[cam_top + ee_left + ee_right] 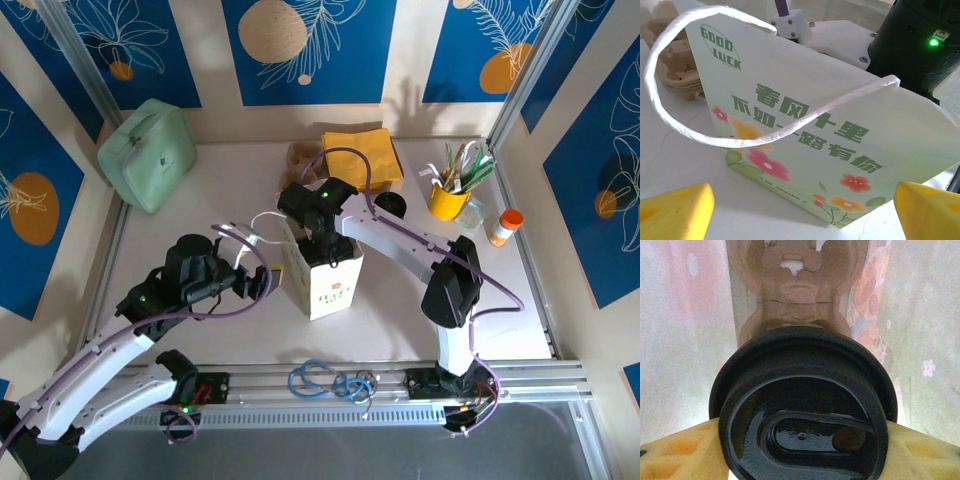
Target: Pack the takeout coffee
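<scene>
— Where's the takeout coffee [802,410]?

— Inside the paper bag [330,285] standing upright mid-counter [410,330]. The right wrist camera looks straight down on its black lid [805,390]; the cup's body is hidden beneath.

— And the right jaws?

— Pinching it. A yellow finger [680,455] sits against each side, just under the lid's rim. From above, the right arm [400,240] bends over the bag's open top, its wrist dipped in.

— Anything under the cup?

— A brown moulded carrier [797,295] lies past the lid, between the bag's pale walls. Whether the cup touches it, I cannot tell.

— The left jaws?

— Spread wide, holding nothing. Their yellow fingertips [675,210] frame the bag's flowered side, where the white rope handle [670,115] loops toward the camera. From above, they sit just beside the bag's left face.

— Around the bag?

— Behind it, a stack of brown carriers [300,155] and some yellow napkins [362,152].
</scene>
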{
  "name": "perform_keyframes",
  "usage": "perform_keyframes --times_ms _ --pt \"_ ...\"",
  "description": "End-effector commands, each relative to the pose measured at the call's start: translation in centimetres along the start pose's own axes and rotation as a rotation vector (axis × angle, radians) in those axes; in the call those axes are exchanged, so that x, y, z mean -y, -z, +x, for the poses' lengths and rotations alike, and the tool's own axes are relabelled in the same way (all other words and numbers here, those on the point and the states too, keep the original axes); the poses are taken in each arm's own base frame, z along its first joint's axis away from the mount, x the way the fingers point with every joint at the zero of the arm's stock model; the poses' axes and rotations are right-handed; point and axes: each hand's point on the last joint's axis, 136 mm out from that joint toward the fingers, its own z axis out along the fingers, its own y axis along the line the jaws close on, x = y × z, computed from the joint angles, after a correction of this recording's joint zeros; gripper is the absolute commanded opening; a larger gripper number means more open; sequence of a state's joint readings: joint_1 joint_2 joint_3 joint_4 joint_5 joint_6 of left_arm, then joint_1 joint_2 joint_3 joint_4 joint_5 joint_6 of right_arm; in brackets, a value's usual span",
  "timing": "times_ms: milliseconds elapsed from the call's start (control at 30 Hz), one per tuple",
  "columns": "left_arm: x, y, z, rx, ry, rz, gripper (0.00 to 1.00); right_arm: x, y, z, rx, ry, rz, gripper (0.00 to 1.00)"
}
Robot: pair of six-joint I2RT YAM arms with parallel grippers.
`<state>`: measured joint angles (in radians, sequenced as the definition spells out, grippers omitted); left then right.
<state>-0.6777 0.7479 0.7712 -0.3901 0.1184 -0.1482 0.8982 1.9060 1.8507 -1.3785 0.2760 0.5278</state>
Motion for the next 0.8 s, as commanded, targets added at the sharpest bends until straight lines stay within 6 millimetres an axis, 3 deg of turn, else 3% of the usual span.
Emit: perform_keyframes --times_ms 0,767 --pt "0.1 0.2 0.1 -0.003 -0.018 -0.005 0.92 -0.3 -0.1 0.3 -0.013 -0.011 -0.033 0.62" --pt "-0.1 0.2 0.3 -0.009 -0.014 -0.018 0.92 -0.3 -1.4 0.5 -0.014 -0.033 -0.027 0.61"
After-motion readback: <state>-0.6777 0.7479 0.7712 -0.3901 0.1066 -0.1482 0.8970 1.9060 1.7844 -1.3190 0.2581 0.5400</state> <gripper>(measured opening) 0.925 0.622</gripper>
